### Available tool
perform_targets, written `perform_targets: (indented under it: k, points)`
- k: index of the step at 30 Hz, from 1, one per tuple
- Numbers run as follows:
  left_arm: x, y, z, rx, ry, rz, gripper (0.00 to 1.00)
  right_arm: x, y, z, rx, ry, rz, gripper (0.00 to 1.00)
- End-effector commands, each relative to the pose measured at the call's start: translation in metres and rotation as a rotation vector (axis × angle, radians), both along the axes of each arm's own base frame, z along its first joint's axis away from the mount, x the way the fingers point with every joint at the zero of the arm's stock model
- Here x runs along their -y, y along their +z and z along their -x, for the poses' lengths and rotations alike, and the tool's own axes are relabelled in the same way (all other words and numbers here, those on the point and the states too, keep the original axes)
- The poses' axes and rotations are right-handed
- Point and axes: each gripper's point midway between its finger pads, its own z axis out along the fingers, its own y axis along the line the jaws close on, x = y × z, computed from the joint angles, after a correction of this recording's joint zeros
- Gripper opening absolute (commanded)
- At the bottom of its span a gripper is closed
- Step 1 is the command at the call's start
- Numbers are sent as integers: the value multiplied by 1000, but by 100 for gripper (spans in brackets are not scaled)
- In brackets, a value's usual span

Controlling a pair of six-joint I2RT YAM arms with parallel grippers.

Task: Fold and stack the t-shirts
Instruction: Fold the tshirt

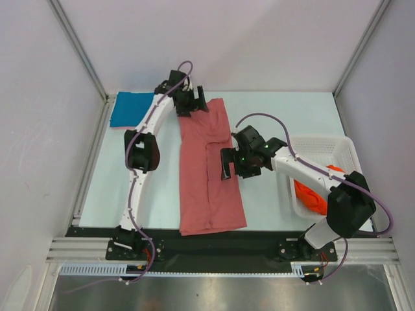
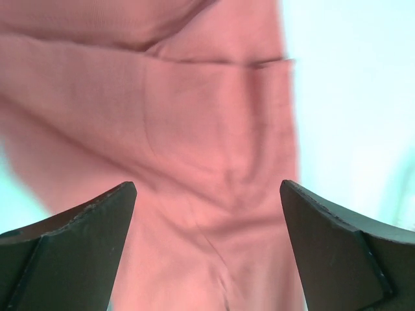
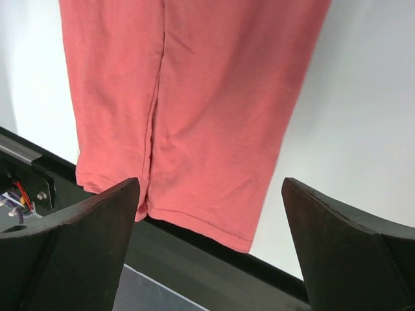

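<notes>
A dusty salmon-red t-shirt lies lengthwise on the table, both sides folded in to a long strip. Its hem hangs over the near edge in the right wrist view. A folded teal-blue t-shirt lies at the far left corner. Bright orange-red t-shirts sit in the white basket. My left gripper is open above the strip's far end, cloth showing between its fingers. My right gripper is open over the strip's right edge, holding nothing.
The white lattice basket stands at the right of the table, under my right arm. A black rail runs along the near edge. Grey walls close in the back and sides.
</notes>
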Motion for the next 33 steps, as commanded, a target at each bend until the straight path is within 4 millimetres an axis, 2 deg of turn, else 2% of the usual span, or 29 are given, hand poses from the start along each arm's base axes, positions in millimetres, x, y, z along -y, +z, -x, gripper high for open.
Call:
perform_targets:
  k: [1, 2, 3, 4, 5, 6, 7, 8, 9, 10, 11, 12, 13, 14, 16, 17, 18, 19, 20, 21, 23, 24, 29, 33]
  points:
    - [-4, 196, 7, 362, -37, 128, 100, 0, 10, 6, -4, 25, -46, 98]
    - [-5, 202, 20, 337, -44, 135, 100, 8, 6, 15, -20, 24, -44, 98]
    - [-10, 217, 41, 327, -41, 136, 100, 16, 3, 20, -37, 15, -38, 98]
    - [-14, 217, 54, 300, -34, 120, 100, 18, 2, 29, -67, 30, -55, 99]
    - [-14, 211, 74, 256, -41, 92, 100, 25, -3, 43, -96, 42, -57, 99]
    - [-22, 178, 94, 170, -18, 17, 99, 30, -7, 48, -112, 51, -60, 99]
    - [-28, 201, 122, 219, -23, -9, 98, 35, -11, 58, -144, 54, -59, 99]
    - [-21, 201, 144, 235, -42, -28, 97, 41, -15, 64, -156, 51, -53, 99]
    - [-32, 150, 173, 127, -31, -98, 96, 51, -21, 72, -169, 33, -55, 98]
    - [-36, 170, 202, 172, -21, -72, 95, 53, -21, 77, -175, 30, -72, 98]
    - [-35, 159, 221, 156, -25, -69, 94, 57, -21, 79, -171, 20, -83, 97]
    - [-45, 114, 253, 51, -19, -100, 93, 63, -21, 85, -170, 7, -97, 95]
    - [-48, 126, 277, 79, -1, -56, 92, 65, -20, 85, -176, -12, -126, 91]
    - [-54, 89, 307, -7, -9, -84, 90, 66, -20, 88, -184, -22, -145, 87]
    - [-57, 73, 341, -67, 20, -47, 88, 66, -21, 95, -238, -58, -209, 69]
    - [-56, 78, 358, -37, 9, -12, 87, 64, -22, 98, -260, -63, -235, 63]
    - [-62, 52, 380, -100, 19, -31, 87, 60, -21, 98, -265, -59, -268, 55]
    - [-62, 45, 391, -129, 49, -10, 87, 58, -24, 106, -297, -50, -294, 56]
    - [-61, 47, 403, -106, 39, 13, 88, 56, -25, 107, -304, -58, -311, 57]
    - [-68, 29, 415, -147, 59, -12, 89, 55, -27, 107, -301, -57, -322, 57]
    - [-71, 17, 429, -193, 99, 1, 89, 56, -33, 111, -315, -62, -326, 59]
    - [-72, 4, 439, -230, 118, 10, 89, 54, -33, 111, -312, -54, -340, 61]
    - [-66, -25, 458, -292, 122, 13, 85, 52, -46, 121, -365, -41, -360, 61]
    - [-73, -36, 460, -302, 164, -20, 82, 53, -49, 112, -341, -59, -344, 59]
